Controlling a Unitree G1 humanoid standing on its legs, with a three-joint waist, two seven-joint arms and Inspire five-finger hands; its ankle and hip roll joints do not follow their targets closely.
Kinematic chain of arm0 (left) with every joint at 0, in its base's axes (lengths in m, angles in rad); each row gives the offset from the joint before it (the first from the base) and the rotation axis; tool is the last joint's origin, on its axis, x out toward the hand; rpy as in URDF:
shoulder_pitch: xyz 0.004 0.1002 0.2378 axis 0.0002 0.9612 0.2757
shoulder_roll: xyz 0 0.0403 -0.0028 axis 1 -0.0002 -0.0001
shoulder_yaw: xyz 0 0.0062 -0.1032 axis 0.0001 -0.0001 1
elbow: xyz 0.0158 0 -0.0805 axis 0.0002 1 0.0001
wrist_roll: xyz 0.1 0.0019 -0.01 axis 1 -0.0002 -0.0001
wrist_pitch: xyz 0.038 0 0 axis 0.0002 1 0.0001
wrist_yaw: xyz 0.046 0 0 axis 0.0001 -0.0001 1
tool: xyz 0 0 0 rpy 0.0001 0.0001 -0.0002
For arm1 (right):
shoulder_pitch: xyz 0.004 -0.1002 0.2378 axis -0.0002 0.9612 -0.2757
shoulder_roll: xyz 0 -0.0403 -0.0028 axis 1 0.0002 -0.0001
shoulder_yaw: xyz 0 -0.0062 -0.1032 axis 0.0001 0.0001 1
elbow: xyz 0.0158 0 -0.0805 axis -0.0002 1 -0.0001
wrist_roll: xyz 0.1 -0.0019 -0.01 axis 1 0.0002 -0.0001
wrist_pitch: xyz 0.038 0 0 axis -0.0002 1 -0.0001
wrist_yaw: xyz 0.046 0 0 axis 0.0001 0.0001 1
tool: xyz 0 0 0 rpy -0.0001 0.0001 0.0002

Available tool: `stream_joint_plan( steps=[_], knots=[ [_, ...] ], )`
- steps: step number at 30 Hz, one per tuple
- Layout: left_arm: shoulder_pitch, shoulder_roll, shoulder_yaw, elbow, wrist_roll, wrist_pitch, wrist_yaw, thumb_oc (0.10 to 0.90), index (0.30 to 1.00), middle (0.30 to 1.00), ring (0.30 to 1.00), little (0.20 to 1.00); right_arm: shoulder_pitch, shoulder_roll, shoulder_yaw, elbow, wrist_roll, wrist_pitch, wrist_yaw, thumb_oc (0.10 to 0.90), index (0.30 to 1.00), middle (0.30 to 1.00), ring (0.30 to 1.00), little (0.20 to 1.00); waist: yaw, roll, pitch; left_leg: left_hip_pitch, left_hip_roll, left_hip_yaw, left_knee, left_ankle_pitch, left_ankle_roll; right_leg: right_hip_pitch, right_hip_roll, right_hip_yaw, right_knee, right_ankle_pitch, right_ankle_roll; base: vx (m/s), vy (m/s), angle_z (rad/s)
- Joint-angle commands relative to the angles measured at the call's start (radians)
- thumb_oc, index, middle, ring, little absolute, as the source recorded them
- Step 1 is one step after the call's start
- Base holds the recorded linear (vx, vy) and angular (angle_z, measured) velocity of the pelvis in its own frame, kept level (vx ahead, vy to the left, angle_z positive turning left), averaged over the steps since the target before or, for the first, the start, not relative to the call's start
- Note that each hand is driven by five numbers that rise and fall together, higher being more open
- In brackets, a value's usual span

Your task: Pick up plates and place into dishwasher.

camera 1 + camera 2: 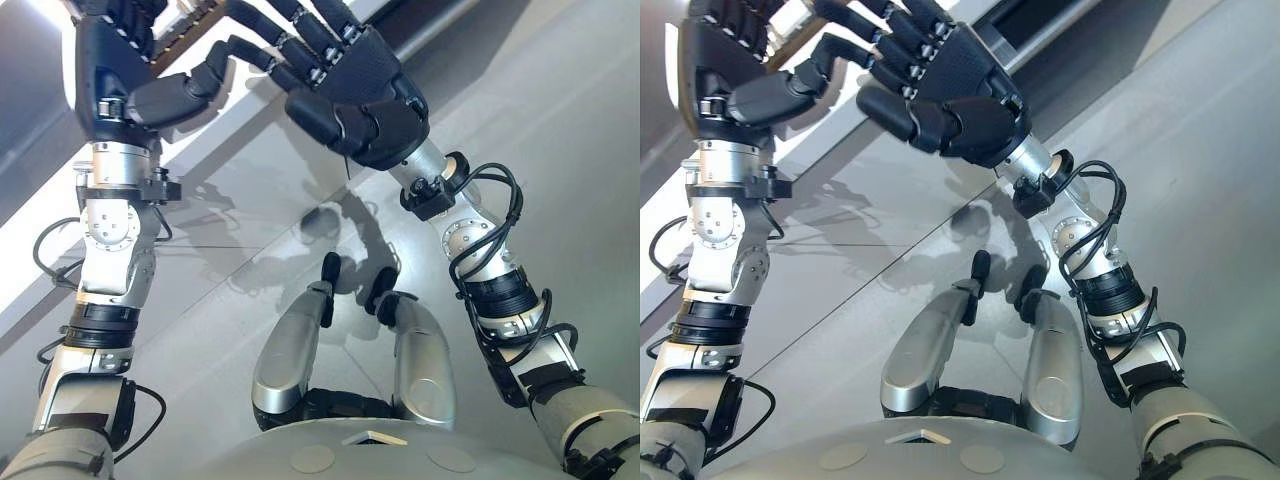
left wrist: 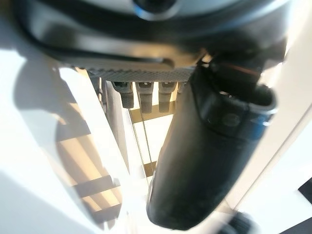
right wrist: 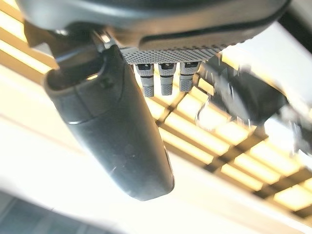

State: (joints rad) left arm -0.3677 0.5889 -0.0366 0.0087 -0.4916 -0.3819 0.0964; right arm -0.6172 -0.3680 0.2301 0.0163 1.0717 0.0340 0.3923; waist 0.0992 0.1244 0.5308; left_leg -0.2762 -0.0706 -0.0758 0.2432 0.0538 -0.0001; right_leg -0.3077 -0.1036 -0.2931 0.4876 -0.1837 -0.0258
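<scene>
My left hand point(image 1: 110, 70) is raised at the upper left, its thumb stretched toward the other hand. Its fingers run straight past the palm in the left wrist view, where the thumb point(image 2: 209, 146) stands in front with nothing held. My right hand point(image 1: 350, 90) hovers beside it at the top centre, fingers loosely bent and empty; its thumb point(image 3: 117, 141) hangs free in the right wrist view. The fingertips of the two hands nearly meet. Behind them lies a wooden slatted rack point(image 3: 229, 141), brightly lit, which also peeks between the hands point(image 1: 195, 40).
Grey tiled floor point(image 1: 250, 210) stretches below both arms. A bright white strip point(image 1: 30, 290) runs diagonally along the left edge. A dark band point(image 1: 440, 25) crosses the top right.
</scene>
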Motion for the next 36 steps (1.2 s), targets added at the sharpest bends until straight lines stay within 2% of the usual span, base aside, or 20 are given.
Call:
stream_joint_plan(
  steps=[1,3,5,7,11,12,13,19,21,27,31,33,36],
  knots=[
    [0.097,0.031,0.106,0.103,-0.038,-0.015,0.028,0.800,0.900,0.900,0.900,0.900,0.035,0.062,-0.135,-0.009,-0.108,-0.199,-0.200,0.800,0.900,0.900,0.900,0.900,0.021,-0.077,-0.088,0.029,-0.016,0.007,0.006,-0.018,0.026,0.090,0.000,0.132,-0.155,0.131,0.033,0.10,0.053,0.18],
    [0.141,0.016,0.117,0.086,-0.024,-0.029,0.037,0.800,0.900,0.900,0.900,0.900,0.134,0.052,-0.153,0.031,-0.210,-0.264,-0.253,0.800,0.900,0.900,0.900,0.900,0.011,-0.085,-0.113,0.065,-0.011,0.015,-0.029,-0.019,0.029,0.124,0.003,0.136,-0.197,0.142,0.038,0.10,0.058,-0.02],
    [0.183,-0.006,0.128,0.071,-0.008,-0.041,0.038,0.800,0.900,0.900,0.900,0.900,0.229,0.047,-0.177,0.054,-0.256,-0.293,-0.248,0.800,0.900,0.900,0.900,0.900,0.002,-0.091,-0.135,0.093,-0.009,0.019,-0.054,-0.020,0.032,0.150,0.005,0.140,-0.225,0.147,0.044,0.11,0.053,-0.08],
    [0.263,-0.046,0.159,0.049,0.016,-0.067,0.025,0.800,0.900,0.900,0.900,0.900,0.413,0.029,-0.210,0.115,-0.356,-0.341,-0.241,0.800,0.900,0.900,0.900,0.900,-0.018,-0.100,-0.181,0.151,-0.002,0.030,-0.110,-0.020,0.033,0.199,0.010,0.150,-0.278,0.156,0.055,0.15,0.062,-0.02],
    [0.340,-0.090,0.213,0.030,0.043,-0.059,-0.007,0.800,0.900,0.900,0.900,0.900,0.593,0.041,-0.229,0.250,-0.526,-0.330,-0.232,0.800,0.900,0.900,0.900,0.900,-0.051,-0.110,-0.252,0.237,0.008,0.048,-0.193,-0.016,0.029,0.276,0.017,0.154,-0.354,0.170,0.068,0.14,0.038,-0.05],
    [0.348,-0.095,0.218,0.031,0.047,-0.056,-0.012,0.800,0.900,0.900,0.900,0.900,0.620,0.043,-0.224,0.295,-0.615,-0.331,-0.244,0.800,0.900,0.900,0.900,0.900,-0.056,-0.111,-0.269,0.253,0.010,0.052,-0.209,-0.015,0.027,0.289,0.019,0.153,-0.367,0.173,0.069,0.10,0.017,-0.08],
    [0.352,-0.101,0.221,0.034,0.056,-0.053,-0.015,0.800,0.900,0.900,0.900,0.900,0.643,0.039,-0.213,0.338,-0.650,-0.340,-0.274,0.800,0.900,0.900,0.900,0.900,-0.060,-0.113,-0.284,0.269,0.012,0.055,-0.225,-0.013,0.026,0.301,0.021,0.153,-0.379,0.176,0.072,0.09,0.006,-0.04],
    [0.330,-0.116,0.219,0.061,0.074,-0.016,-0.033,0.800,0.900,0.900,0.900,0.900,0.713,0.052,-0.149,0.563,-0.835,-0.327,-0.347,0.800,0.900,0.900,0.900,0.900,-0.080,-0.114,-0.356,0.339,0.020,0.069,-0.316,-0.001,0.015,0.362,0.033,0.151,-0.447,0.192,0.080,0.04,-0.018,-0.04],
    [0.320,-0.121,0.209,0.083,0.071,-0.017,-0.034,0.800,0.900,0.900,0.900,0.900,0.718,0.061,-0.133,0.653,-0.874,-0.300,-0.350,0.800,0.900,0.900,0.900,0.900,-0.086,-0.110,-0.381,0.354,0.021,0.077,-0.326,-0.007,0.012,0.383,0.038,0.151,-0.471,0.194,0.079,0.01,-0.002,-0.02],
    [0.312,-0.120,0.197,0.113,0.060,-0.008,-0.048,0.800,0.900,0.900,0.900,0.900,0.719,0.074,-0.106,0.832,-0.917,-0.242,-0.351,0.800,0.900,0.900,0.900,0.900,-0.093,-0.105,-0.421,0.383,0.023,0.099,-0.328,-0.026,0.009,0.416,0.046,0.163,-0.506,0.196,0.076,0.00,0.006,-0.09],
    [0.306,-0.116,0.189,0.106,0.022,0.057,-0.064,0.800,0.900,0.900,0.900,0.900,0.706,0.066,-0.108,0.916,-0.928,-0.175,-0.335,0.800,0.900,0.900,0.900,0.900,-0.093,-0.105,-0.439,0.396,0.028,0.112,-0.328,-0.033,0.009,0.431,0.052,0.166,-0.524,0.200,0.073,0.00,0.000,0.00],
    [0.305,-0.119,0.189,0.113,0.001,0.070,-0.063,0.800,0.900,0.900,0.900,0.900,0.705,0.069,-0.099,0.931,-0.975,-0.172,-0.328,0.800,0.900,0.900,0.900,0.900,-0.095,-0.105,-0.446,0.401,0.029,0.115,-0.328,-0.034,0.009,0.435,0.054,0.170,-0.527,0.201,0.072,0.00,0.000,0.00],
    [0.297,-0.122,0.194,0.120,-0.006,0.095,-0.033,0.800,0.900,0.900,0.900,0.900,0.705,0.069,-0.081,0.948,-0.979,-0.161,-0.322,0.800,0.900,0.900,0.900,0.900,-0.095,-0.108,-0.454,0.406,0.030,0.116,-0.326,-0.037,0.010,0.440,0.057,0.176,-0.531,0.201,0.071,0.00,-0.015,-0.08]
  ],
)
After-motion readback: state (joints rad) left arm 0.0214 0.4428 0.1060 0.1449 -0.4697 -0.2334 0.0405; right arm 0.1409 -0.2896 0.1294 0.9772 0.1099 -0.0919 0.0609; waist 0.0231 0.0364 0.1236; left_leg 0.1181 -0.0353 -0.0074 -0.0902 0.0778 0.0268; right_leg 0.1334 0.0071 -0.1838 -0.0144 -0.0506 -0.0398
